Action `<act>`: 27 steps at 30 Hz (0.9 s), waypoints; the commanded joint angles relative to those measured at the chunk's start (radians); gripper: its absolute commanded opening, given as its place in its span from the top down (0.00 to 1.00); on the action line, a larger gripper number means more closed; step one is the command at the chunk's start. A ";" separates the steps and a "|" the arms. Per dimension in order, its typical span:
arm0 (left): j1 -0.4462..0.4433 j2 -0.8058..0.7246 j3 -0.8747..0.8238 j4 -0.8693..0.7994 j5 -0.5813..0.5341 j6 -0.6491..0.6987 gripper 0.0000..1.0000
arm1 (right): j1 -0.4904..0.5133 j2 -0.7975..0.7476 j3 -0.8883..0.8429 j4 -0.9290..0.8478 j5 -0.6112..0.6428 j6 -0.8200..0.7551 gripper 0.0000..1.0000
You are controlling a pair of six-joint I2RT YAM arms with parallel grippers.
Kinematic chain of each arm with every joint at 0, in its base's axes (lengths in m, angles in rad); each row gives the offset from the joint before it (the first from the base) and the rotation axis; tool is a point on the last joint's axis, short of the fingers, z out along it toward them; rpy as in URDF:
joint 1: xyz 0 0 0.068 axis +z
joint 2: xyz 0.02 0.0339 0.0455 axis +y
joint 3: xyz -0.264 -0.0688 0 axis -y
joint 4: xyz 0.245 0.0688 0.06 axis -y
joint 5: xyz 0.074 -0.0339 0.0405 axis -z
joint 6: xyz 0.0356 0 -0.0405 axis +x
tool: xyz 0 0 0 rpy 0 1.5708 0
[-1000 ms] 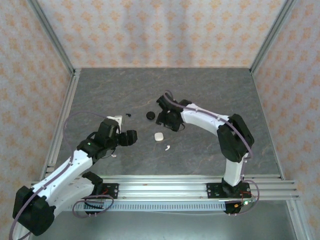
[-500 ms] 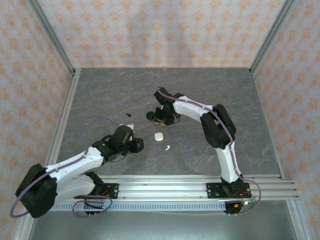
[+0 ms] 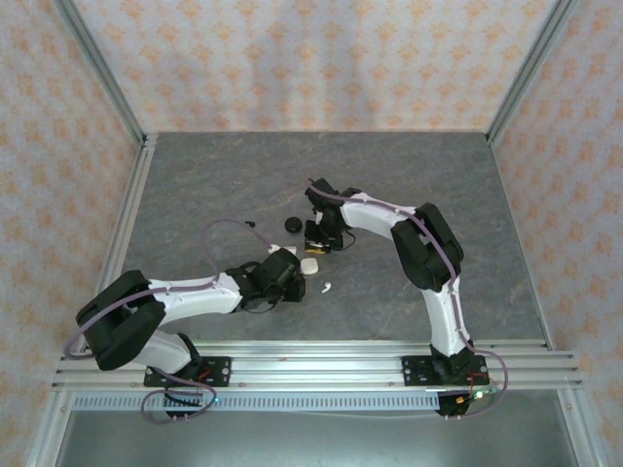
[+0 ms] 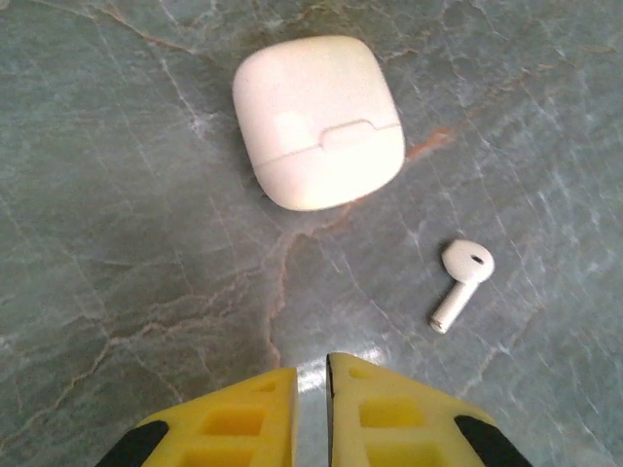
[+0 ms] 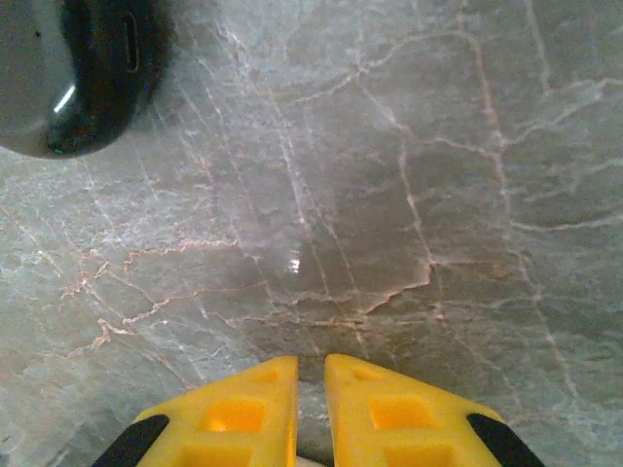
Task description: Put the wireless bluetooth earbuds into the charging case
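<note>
Left wrist view: white earbud [image 4: 461,282] lies diagonally, stem toward lower left, at lower right of white case [image 4: 318,122]. Right wrist view: black case [image 5: 68,68], upper left. The left gripper [image 4: 311,368] and right gripper [image 5: 311,364] are pinched nearly together, empty.

Two slim arms of the same make. White shells along the links of the left arm [image 3: 185,297], with black rounded housings at the joints. Same white and black on the right arm [image 3: 389,222], with one large black housing at its elbow. A thin purple-grey left cable [image 3: 226,223] looping free above the link, and a similar right cable [image 3: 331,191] running close along the shell. Black base blocks [image 3: 450,368] at the bottom, with tiny red and green points of light near the right one. Bright yellow jaws, wedge-shaped, with rectangular recesses moulded in and black pieces at the outer corners.
</note>
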 commanded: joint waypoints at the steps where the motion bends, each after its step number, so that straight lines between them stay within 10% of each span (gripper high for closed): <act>1: -0.005 0.041 0.042 0.022 -0.064 -0.023 0.86 | 0.009 -0.035 -0.078 -0.086 -0.003 -0.020 0.82; 27: 0.112 0.099 0.178 -0.133 -0.139 0.034 0.88 | 0.061 -0.232 -0.332 -0.011 0.004 0.037 0.82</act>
